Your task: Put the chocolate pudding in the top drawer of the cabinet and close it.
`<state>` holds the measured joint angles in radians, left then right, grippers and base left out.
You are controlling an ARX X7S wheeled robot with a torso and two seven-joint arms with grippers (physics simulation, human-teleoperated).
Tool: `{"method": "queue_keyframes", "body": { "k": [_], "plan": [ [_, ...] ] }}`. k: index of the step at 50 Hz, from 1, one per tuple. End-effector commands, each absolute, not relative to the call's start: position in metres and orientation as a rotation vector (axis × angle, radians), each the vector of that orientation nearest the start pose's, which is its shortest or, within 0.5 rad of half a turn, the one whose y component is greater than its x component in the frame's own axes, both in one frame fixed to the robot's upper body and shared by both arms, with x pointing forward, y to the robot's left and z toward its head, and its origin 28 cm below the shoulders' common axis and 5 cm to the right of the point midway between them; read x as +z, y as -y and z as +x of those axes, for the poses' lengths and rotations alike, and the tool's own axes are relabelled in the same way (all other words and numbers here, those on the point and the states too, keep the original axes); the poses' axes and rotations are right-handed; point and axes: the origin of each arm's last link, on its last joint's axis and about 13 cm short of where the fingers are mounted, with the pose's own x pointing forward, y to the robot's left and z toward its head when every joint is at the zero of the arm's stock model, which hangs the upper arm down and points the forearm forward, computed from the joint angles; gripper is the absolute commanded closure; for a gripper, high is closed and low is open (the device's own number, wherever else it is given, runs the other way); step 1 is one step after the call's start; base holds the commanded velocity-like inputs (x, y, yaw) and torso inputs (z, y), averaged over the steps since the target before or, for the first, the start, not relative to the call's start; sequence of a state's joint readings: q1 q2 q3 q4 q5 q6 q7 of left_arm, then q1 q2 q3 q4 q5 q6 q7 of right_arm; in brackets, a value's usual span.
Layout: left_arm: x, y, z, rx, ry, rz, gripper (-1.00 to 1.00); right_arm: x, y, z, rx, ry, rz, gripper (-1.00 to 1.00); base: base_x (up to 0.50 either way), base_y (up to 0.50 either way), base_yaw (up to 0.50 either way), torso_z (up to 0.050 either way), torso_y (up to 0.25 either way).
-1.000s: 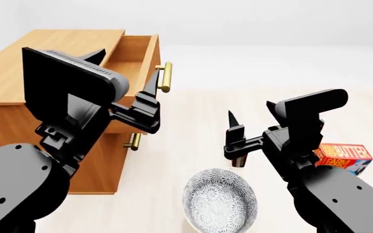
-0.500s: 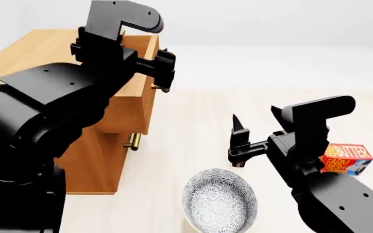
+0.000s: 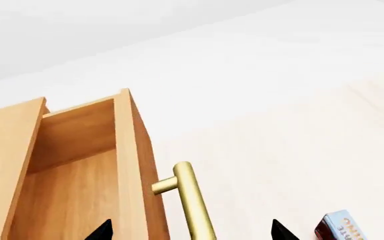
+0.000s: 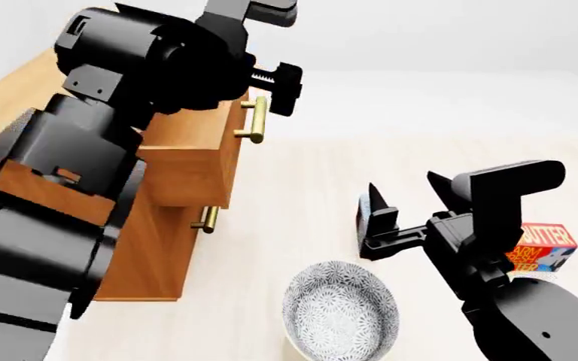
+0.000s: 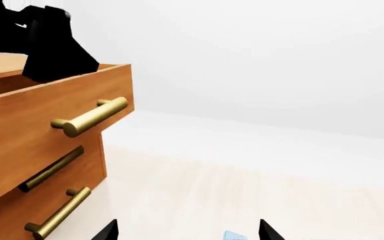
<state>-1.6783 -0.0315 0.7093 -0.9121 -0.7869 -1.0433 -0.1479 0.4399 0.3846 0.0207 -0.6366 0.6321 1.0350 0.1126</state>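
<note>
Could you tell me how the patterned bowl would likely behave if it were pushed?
The bowl looks rigid and ceramic-like, so it is probably brittle if knocked. Its low, rounded wall suggests it would slide or spin rather than tip.

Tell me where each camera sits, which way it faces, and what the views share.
Head view: above, looking down over both black arms at the orange-brown wooden cabinet, patterned bowl and right pincer.
Left wrist view: above the open top drawer, facing its brass bar handle; left pincer tips show.
Right wrist view: low, facing the drawer fronts; pincer tips show.
Shared: all three show that handle.
</note>
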Motion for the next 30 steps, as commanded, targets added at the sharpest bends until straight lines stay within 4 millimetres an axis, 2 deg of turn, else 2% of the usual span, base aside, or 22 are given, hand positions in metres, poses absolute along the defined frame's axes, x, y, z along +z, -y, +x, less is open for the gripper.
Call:
{"method": "queue_keyframes", "body": {
  "k": [1,19,30],
  "plan": [
    [0.339,-0.163,0.398,-0.112,-0.516,0.139,-1.0,0.176,0.142,0.237,0.245,-0.016,-0.02,-1.0,0.0,0.0,0.0,0.0,0.0],
    [0.341,-0.155,0.395,-0.113,-0.54,0.074,-1.0,0.167,0.148,0.241,0.227,-0.028,0.0,-1.0,0.0,0.0,0.0,0.0,0.0],
    [0.335,-0.156,0.393,-0.153,-0.621,-0.005,-1.0,0.164,0.149,0.24,0.227,-0.032,0.0,-1.0,0.0,0.0,0.0,0.0,0.0]
  ]
}}
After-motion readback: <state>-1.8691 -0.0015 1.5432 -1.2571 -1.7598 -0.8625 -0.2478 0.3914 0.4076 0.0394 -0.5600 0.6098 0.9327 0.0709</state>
